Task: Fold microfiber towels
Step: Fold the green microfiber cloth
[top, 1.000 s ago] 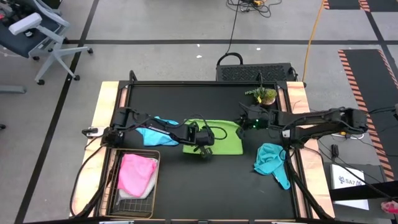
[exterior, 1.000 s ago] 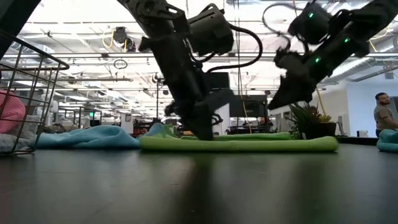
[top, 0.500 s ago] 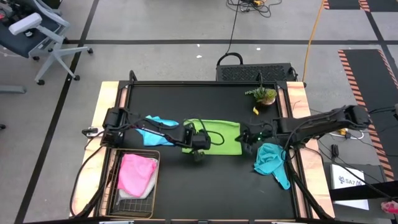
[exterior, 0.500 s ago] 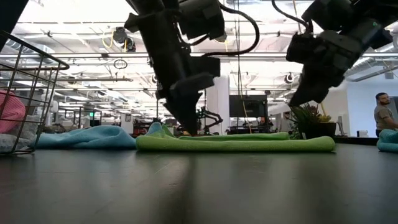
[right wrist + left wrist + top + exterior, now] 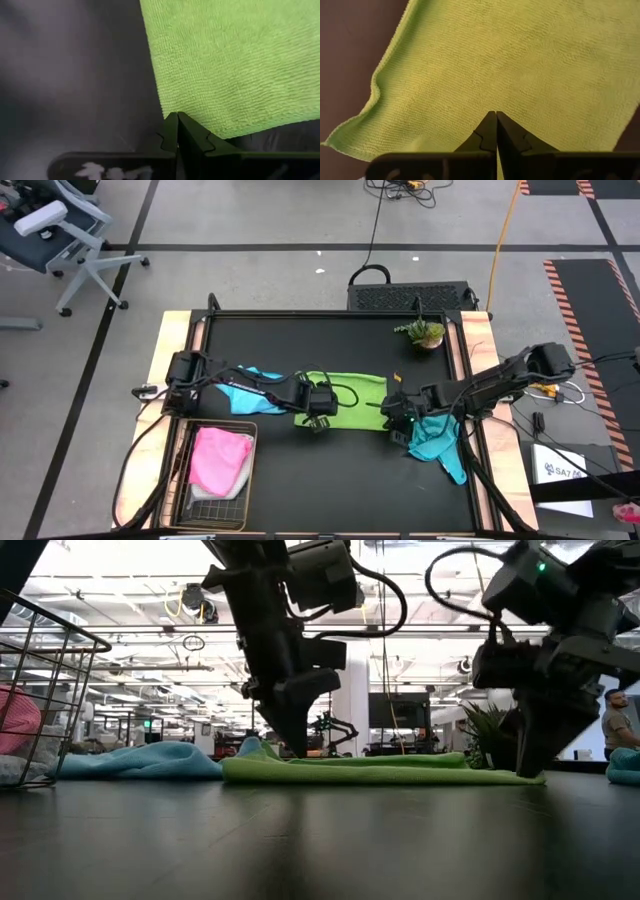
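Holding shut fingers just above the lime green towel [image 5: 345, 395], the left gripper hovers; the right one, also shut, is down at a near corner

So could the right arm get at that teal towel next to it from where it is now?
Probably yes. The teal towel lies loose on the table just beside the right gripper, with nothing between them. That gripper is shut at the green towel's corner, so it would have to open first.
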